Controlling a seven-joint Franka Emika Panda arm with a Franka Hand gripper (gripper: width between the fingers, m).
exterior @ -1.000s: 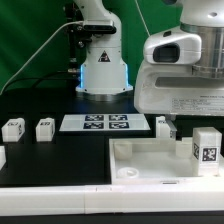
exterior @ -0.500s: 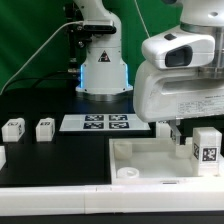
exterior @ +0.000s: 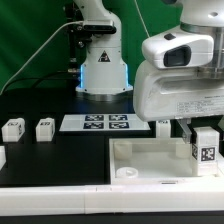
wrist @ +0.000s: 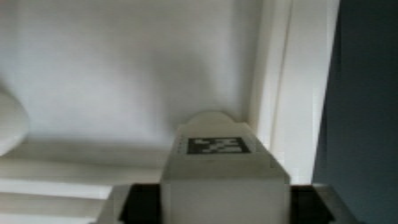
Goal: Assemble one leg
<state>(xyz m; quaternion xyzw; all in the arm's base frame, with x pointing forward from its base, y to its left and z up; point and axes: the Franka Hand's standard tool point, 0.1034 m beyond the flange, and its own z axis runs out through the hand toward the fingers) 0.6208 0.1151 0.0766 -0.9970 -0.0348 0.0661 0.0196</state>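
While we are holding over the tabletop, these are our readings:

Gripper: our gripper [exterior: 187, 130] is hanging at the exterior view's right, just behind an upright leg [exterior: 206, 148]; its fingers [exterior: 186, 128] are mostly hidden behind that block and the arm's white housing.
Grasp: in the wrist view a tagged leg [wrist: 221, 168] is sitting between two dark shapes at the picture's edge; the jaws are clenching it.
Held-side leg: it is standing upright at the exterior view's right end of the tabletop [exterior: 150, 158], its marker tag facing the camera.
Tabletop: the large white tray-like piece is lying flat on the black table [exterior: 50, 160], one round corner socket [exterior: 127, 172] showing near its front corner.
Other legs: two legs [exterior: 13, 128] and [exterior: 45, 128] are lying side by side, apart, at the exterior view's left; a third [exterior: 163, 126] is showing just beside the arm's housing.
Marker board: the marker board [exterior: 95, 123] is lying flat between those legs, in front of the robot base [exterior: 104, 70].
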